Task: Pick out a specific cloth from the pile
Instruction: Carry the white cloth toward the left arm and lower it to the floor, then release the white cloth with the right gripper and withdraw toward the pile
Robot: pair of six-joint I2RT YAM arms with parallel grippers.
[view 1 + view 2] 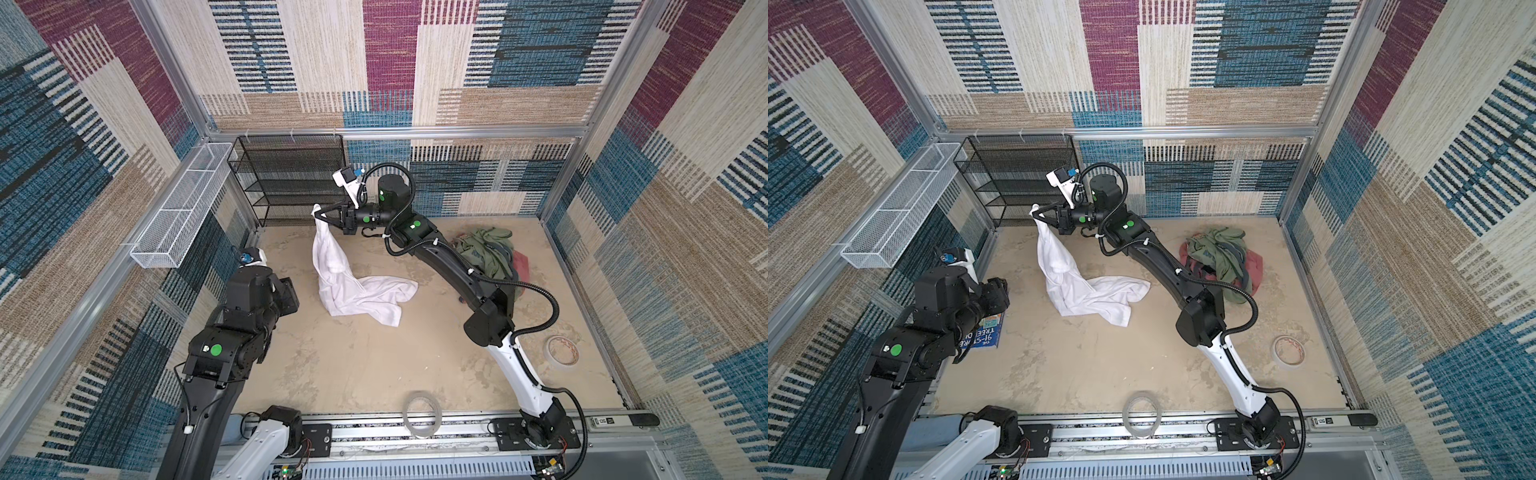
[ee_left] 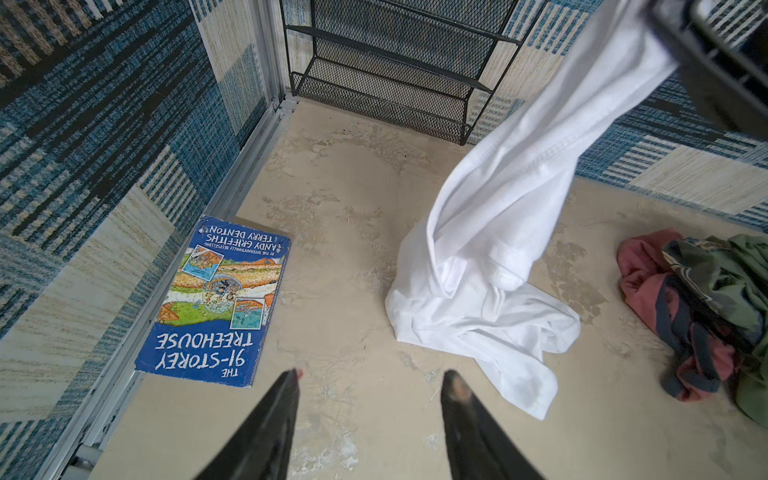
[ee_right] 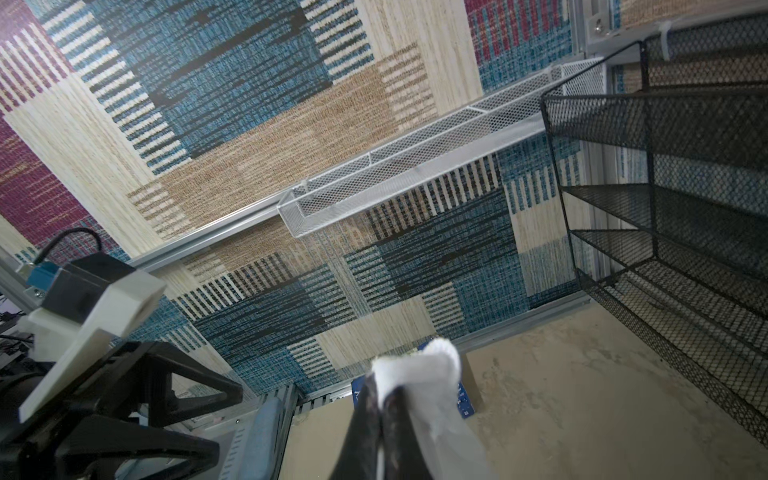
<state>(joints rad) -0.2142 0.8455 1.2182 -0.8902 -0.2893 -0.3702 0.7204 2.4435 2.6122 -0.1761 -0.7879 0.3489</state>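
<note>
**Top views: white cloth pinched at one end, half raised, apart from the pile**

My right claw (image 1: 318, 214) is clamped on a bunched corner of the cloth (image 1: 353, 291), and the right wrist view shows a tuft of white fabric squeezed between its closed tips. From that grip the upper part hangs as a narrow, twisted column in front of the black mesh rack (image 1: 291, 178). The lower part lies spread in loose folds on the counter (image 1: 353, 374). The pile (image 1: 1221, 257) sits well apart, behind my right forearm, as a crumpled heap of olive-green, red-pink and navy-grey fabric.

My left claw (image 2: 374, 376) stands partly open and holds nothing. It hovers over bare counter between a paperback book (image 2: 220, 303) and the cloth's trailing hem.

I judge the step in hand to be extraction, which looks nearly complete. The next move calls for more lift or a sideways carry, until the dragging half leaves the surface.

The cloth is thin, limp and unprinted, with a stitched hem and a faint grey smudge near its low edge. The counter is matt, sandy and blotched.
</note>
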